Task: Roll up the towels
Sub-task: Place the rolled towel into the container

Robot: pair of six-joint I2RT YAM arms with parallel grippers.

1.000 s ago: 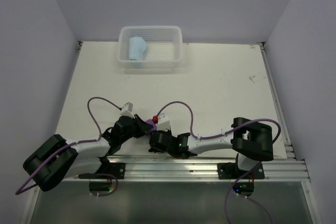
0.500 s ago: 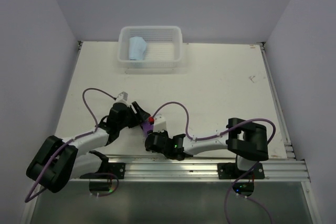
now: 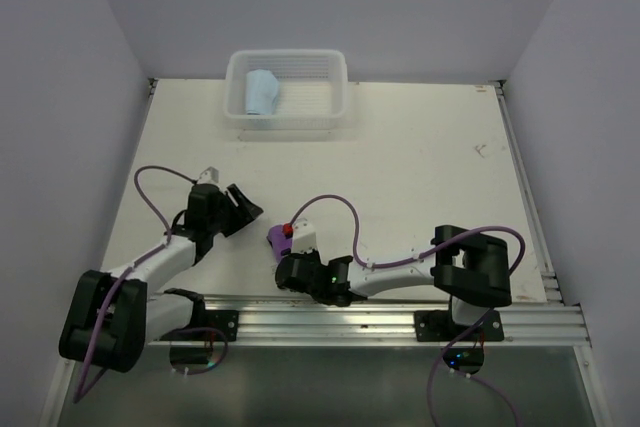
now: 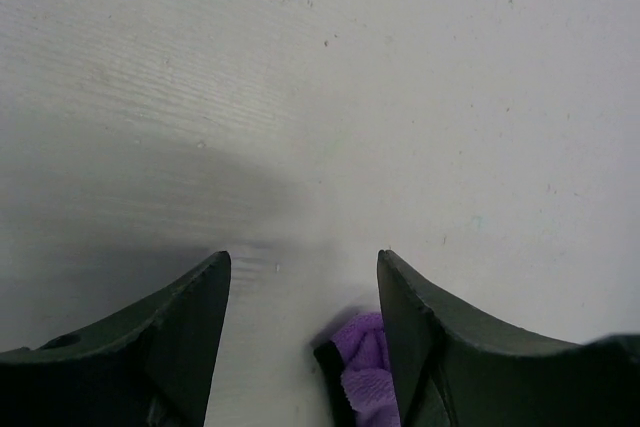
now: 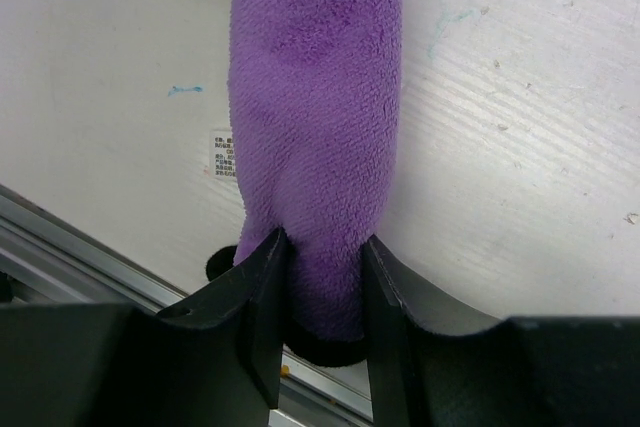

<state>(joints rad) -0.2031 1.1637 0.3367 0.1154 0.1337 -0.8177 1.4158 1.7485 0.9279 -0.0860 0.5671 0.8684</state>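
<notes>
Left claw (image 4: 303,258) pulled away, right claw (image 5: 322,241) pinching purple towel (image 5: 315,77), basket (image 3: 302,120) beyond

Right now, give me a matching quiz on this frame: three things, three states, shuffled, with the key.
Things:
1. light blue towel
2. purple towel
3. left pincer

States:
a. open, holding nothing
b. clamped in the right pincer
c. lying in the white basket

Pairs: 1-c, 2-b, 3-a
</notes>
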